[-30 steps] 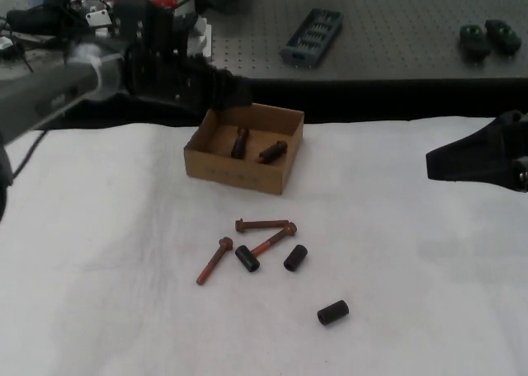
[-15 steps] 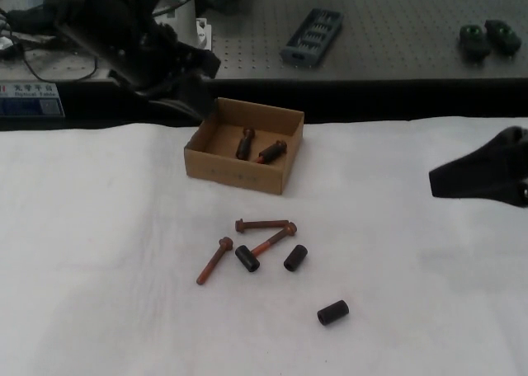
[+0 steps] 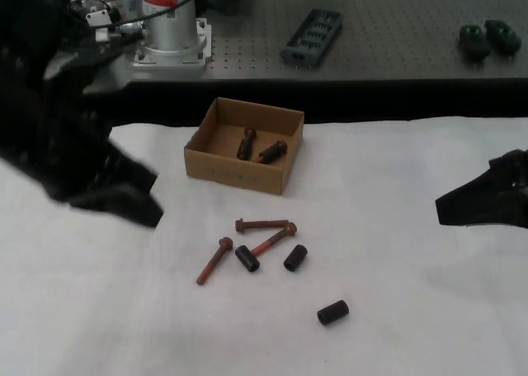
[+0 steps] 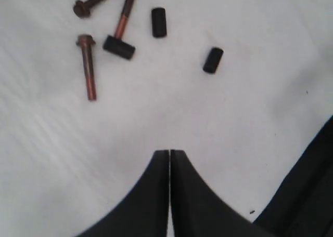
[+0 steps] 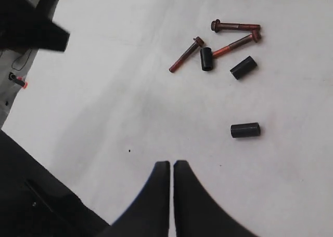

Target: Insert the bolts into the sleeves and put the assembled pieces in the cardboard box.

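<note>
Three copper-coloured bolts (image 3: pixel 262 225) (image 4: pixel 87 65) (image 5: pixel 184 54) and three black sleeves (image 3: pixel 332 312) (image 4: pixel 213 60) (image 5: pixel 245 130) lie loose on the white cloth, in front of the cardboard box (image 3: pixel 235 174). Two assembled pieces (image 3: pixel 245 143) lie inside the box. My left gripper (image 3: pixel 148 215) (image 4: pixel 170 152) hangs over the cloth to the left of the bolts, shut and holding nothing. My right gripper (image 3: pixel 439 203) (image 5: pixel 171 163) is at the right side of the cloth, shut and empty, well away from the parts.
Behind the cloth a dark perforated bench carries a blue-grey rack (image 3: pixel 311 35), a metal post base (image 3: pixel 169 30) and dark parts (image 3: pixel 488 36) at the far right. White cloth (image 3: pixel 396 310) lies bare around the loose parts.
The left arm has swung from behind the box forward to the left of the cloth, nearer the bolts. The right gripper has dropped slightly. The parts have not moved.
</note>
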### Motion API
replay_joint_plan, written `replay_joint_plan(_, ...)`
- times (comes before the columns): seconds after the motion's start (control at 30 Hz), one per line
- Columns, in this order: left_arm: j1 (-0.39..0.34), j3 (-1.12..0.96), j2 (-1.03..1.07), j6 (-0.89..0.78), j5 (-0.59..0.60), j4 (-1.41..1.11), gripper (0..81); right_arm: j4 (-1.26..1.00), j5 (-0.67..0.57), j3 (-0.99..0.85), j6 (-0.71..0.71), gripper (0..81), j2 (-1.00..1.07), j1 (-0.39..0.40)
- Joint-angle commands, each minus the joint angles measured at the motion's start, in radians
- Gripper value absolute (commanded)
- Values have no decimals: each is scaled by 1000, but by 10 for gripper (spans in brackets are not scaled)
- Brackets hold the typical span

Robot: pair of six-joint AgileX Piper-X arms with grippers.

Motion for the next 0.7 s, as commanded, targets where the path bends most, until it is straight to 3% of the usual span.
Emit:
replay_joint_plan(0.0,-1,108,-101,5,1,-26,7,6,-7,-4,23,29,-12,0)
replay_joint_plan(0.3,-1,324,-390,-51,1,-77,7,6,-2,-4,40,29,3,58)
replay_joint_plan(0.57,-1,344,-549,-61,1,-101,7,-78,204,-4,370,27,125,163)
replay_joint_plan(0.63,-1,344,-572,-61,1,-104,7,-156,237,-4,412,0,185,196)
replay_joint_plan(0.67,-1,344,-583,-61,1,-103,7,-193,248,-4,427,27,212,209)
